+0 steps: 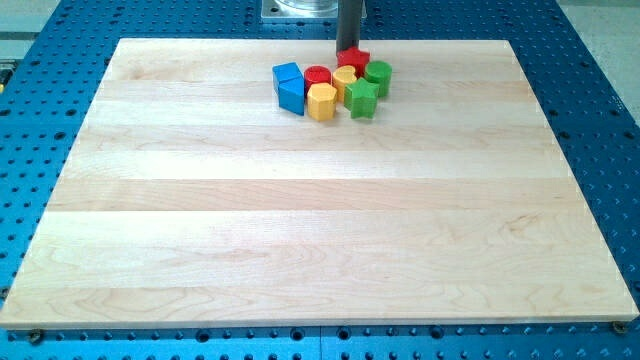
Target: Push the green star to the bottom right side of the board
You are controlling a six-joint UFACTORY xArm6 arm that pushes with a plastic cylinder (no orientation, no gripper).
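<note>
Wooden board (320, 250) on a blue perforated table (40, 100), almost all of it bare. Block cluster near the view's top centre: blue blocks (289, 86), yellow hexagon (321, 101), red cylinder (318, 76), small yellow block (344, 80), green cylinder (378, 76), red block (353, 58). Green star (362, 98) sits at the cluster's lower right edge, far from the bottom right; the push appears not yet begun. My tip (348, 50), a jawless rod holding nothing, stands just behind the red block
</note>
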